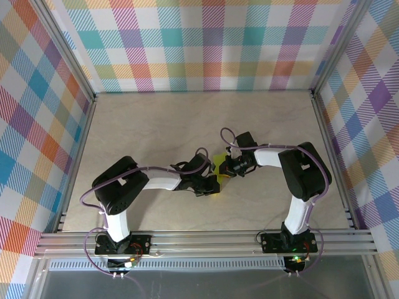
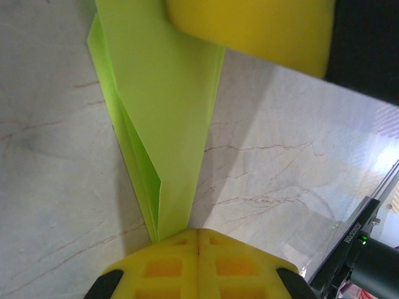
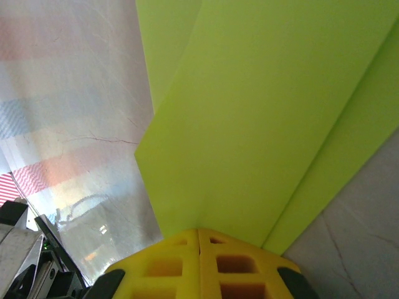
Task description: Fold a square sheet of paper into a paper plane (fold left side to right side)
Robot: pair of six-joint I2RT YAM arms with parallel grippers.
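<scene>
Lime paper plane (image 2: 168, 124) between left gripper (image 2: 198, 240), right gripper (image 3: 198, 238)

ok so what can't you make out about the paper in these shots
- top external: the left hand and right hand cover most of the paper; its folds are too small to read.
- left wrist: the paper's far end is behind a yellow pad and cut by the top edge.
- right wrist: the paper runs off the top and right edges, so its outline is unclear.

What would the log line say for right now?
left claw: shut on folded lime-green paper sheet | right claw: shut on same sheet | sheet: several layers showing, held between both claws
</scene>
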